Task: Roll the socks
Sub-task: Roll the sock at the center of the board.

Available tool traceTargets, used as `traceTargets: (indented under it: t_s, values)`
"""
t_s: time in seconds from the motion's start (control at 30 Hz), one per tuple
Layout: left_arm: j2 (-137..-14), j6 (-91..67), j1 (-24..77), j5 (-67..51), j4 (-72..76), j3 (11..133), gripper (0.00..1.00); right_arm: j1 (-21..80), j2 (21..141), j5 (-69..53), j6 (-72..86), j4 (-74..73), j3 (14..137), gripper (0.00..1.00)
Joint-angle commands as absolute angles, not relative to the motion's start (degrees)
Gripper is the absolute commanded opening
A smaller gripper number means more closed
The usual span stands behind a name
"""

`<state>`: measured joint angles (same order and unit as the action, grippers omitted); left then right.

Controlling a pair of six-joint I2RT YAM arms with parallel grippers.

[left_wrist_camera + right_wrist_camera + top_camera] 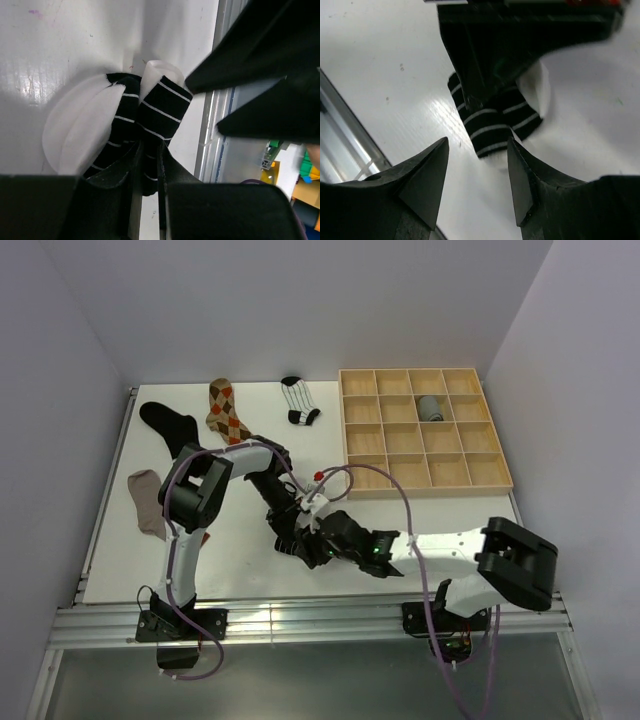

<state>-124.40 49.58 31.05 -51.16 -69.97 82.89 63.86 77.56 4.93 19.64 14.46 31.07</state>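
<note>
The black sock with white bands (150,115) lies bunched and half folded on the table (240,565), on the near side of the wooden grid tray (440,490), off its near-left corner; the left gripper (149,157) is clamped on the sock's folded middle; the right gripper (477,150) hovers just beside it, jaws apart and nothing between them; the roll of this sock looks barely begun; next, I judge, the right gripper must catch the loose end and wrap it round while the left holds firm; a grey sock (430,408) sits rolled in one tray compartment; the argyle sock (227,410) and taupe sock (147,502) lie unrolled to the tray's left.
</note>
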Motion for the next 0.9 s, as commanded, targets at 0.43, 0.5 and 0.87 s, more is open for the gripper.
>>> traceTargets:
  t_s: [0.43,0.5,0.87]
  values:
    - [-127.3,48.6,30.6,-47.3,-67.7,85.9,0.00,66.9,89.8,10.7,13.3,15.2,39.3,0.45]
    - [-127.6,48.3,30.5,-47.5,-67.5,86.2,0.01,66.9,90.3,10.5,13.7,15.4,39.1,0.40]
    - [-122.1,45.4,29.4,-49.8,-62.5,83.9,0.21,64.8,95.6,6.4,18.2,13.7,39.7,0.26]
